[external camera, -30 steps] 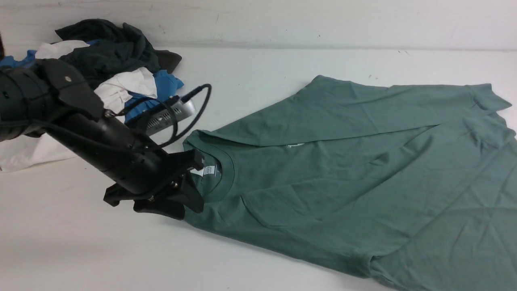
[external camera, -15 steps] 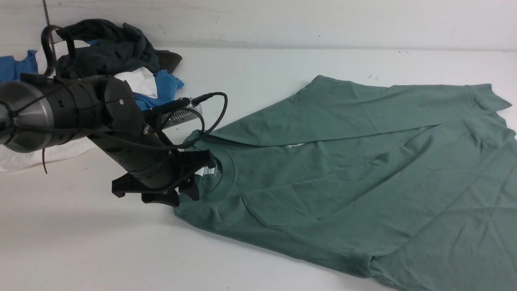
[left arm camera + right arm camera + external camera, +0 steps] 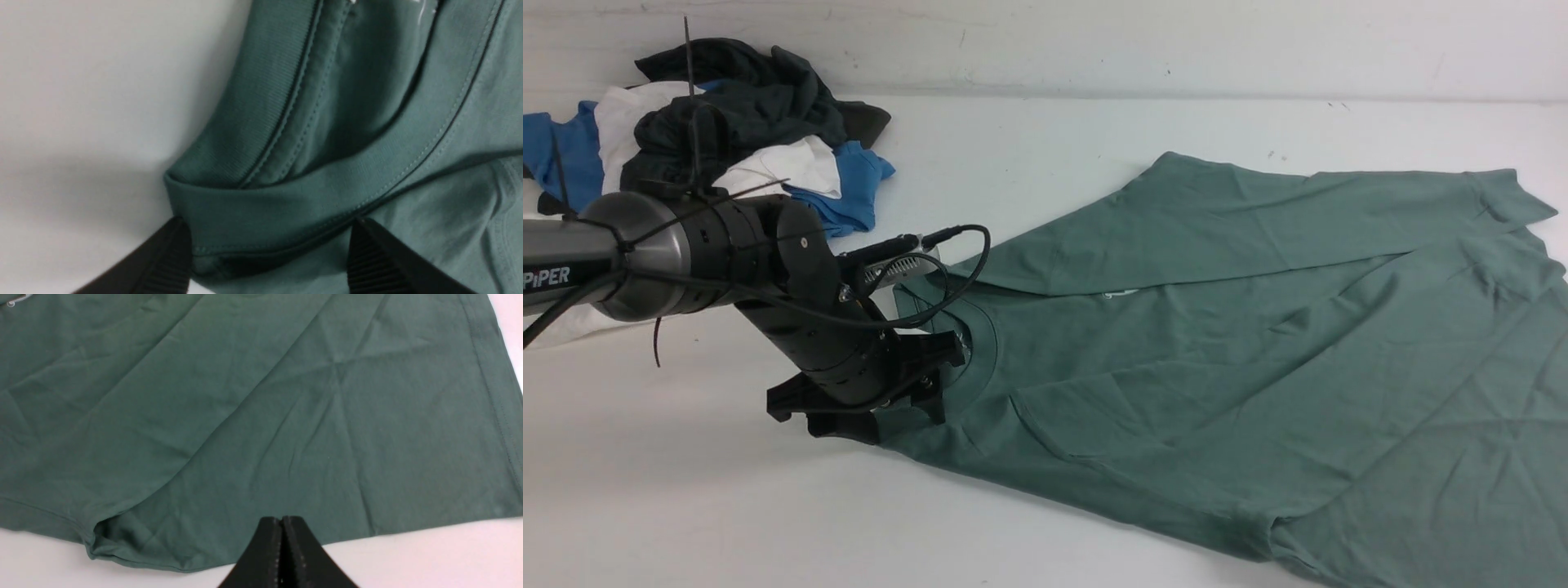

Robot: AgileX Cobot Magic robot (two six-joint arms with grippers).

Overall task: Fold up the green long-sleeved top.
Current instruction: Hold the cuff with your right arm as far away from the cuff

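White table, pale wall behind, left gripper wide open, empty, right gripper shut.

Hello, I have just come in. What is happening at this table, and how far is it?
A two-armed robot is working on folding a green long-sleeved top. Its left gripper is open, with its fingers around the cloth by the collar, but not closed on it. The right gripper is shut and holds nothing. The top lies spread out, with one sleeve laid across the body, so the folding is not finished. Other clothes lie heaped at the far left.
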